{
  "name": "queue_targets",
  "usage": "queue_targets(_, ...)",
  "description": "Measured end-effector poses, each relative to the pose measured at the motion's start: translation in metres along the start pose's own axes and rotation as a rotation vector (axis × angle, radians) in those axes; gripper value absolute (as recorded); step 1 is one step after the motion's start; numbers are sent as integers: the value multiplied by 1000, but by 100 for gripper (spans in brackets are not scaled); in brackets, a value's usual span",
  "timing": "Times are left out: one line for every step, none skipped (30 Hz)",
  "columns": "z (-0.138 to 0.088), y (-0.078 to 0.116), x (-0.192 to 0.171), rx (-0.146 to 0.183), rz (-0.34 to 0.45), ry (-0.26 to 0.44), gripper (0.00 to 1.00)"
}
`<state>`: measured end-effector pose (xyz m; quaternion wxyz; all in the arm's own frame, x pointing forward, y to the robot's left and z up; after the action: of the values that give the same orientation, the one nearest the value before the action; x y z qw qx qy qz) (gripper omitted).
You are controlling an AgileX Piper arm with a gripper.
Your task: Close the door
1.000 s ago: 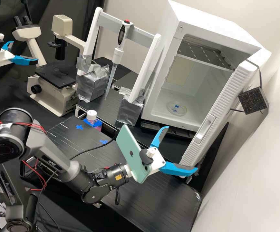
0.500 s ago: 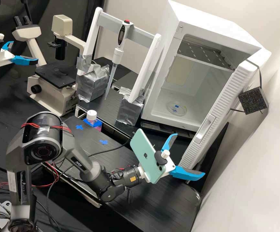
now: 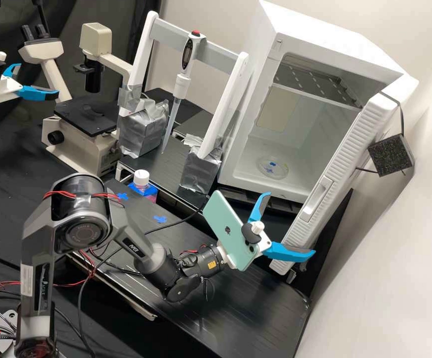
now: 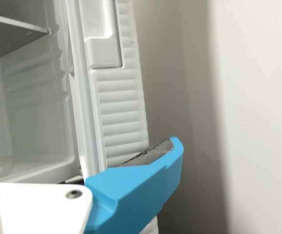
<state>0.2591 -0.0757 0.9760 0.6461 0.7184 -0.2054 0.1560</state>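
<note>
My gripper point(image 3: 290, 224) is open and holds nothing, with its two blue fingers spread in front of the lower end of the ribbed white door point(image 3: 341, 159). That door stands open at the right side of the white cabinet point(image 3: 325, 30). In the wrist view, one blue finger of my gripper point(image 4: 80, 148) overlaps the lower part of the door point(image 4: 119, 112), and its tip reaches past the door's side edge. Whether it touches the door, I cannot tell. The door's recessed handle point(image 3: 317, 199) is above the gripper in the high view.
A clear round dish point(image 3: 274, 167) lies on the cabinet floor. To the left are a pipette point(image 3: 181, 84) on a white stand, a white-capped bottle point(image 3: 141, 178) and a microscope point(image 3: 76, 144). A pale wall point(image 3: 399, 278) runs close along the right. A green phone point(image 3: 229, 229) is mounted on my wrist.
My arm has moved right toward the door's lower end, then slightly up in the high view. The fingers have stayed spread, and the door has not visibly moved.
</note>
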Motion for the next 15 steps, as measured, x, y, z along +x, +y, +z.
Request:
queue_targets(0,0,0,2,0,0,100)
queue_targets(-1,0,0,4,1,2,100)
queue_targets(-2,1,-1,9,2,5,100)
queue_targets(-4,2,-2,22,4,8,100)
queue_targets(-5,2,-4,32,1,11,100)
queue_targets(-8,2,-6,42,-3,17,100)
queue_targets(-10,2,-8,46,-9,21,100)
queue_targets(-13,2,-11,53,-17,28,100)
queue_targets(-15,1,-12,57,-26,32,100)
queue_targets(-18,1,-14,55,-36,41,100)
queue_targets(-20,0,-16,57,-49,44,100)
queue_targets(-24,-1,-18,59,-57,56,100)
queue_targets(-28,-2,-21,67,-69,62,100)
queue_targets(-31,-4,-23,71,-80,67,100)
queue_targets(-35,-6,-24,75,-89,77,100)
